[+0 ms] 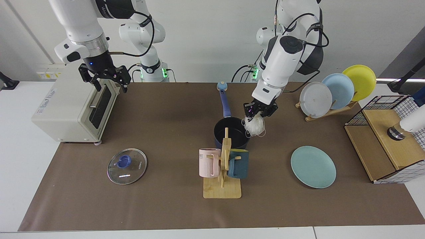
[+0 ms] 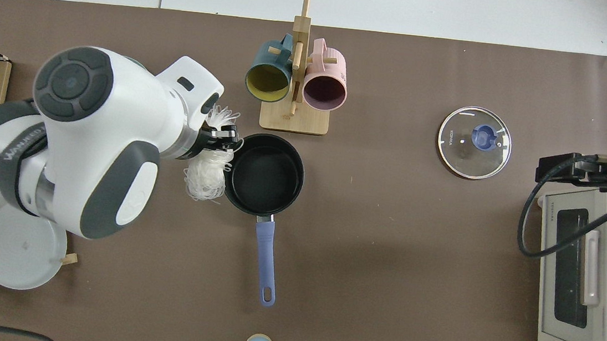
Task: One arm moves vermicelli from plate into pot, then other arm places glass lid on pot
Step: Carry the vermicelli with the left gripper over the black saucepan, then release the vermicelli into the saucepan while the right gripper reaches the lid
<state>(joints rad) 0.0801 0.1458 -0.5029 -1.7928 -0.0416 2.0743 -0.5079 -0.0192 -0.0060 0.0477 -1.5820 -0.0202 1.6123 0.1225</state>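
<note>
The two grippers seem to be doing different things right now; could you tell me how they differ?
The left gripper is shut on the vermicelli, which dangles at the pot rim; the right gripper is open and holds nothing. The left hangs by the pot, while the right waits above the toaster oven. Both are black and two-fingered.

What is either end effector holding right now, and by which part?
The left end effector pinches the vermicelli by its top; the right end effector holds nothing.
</note>
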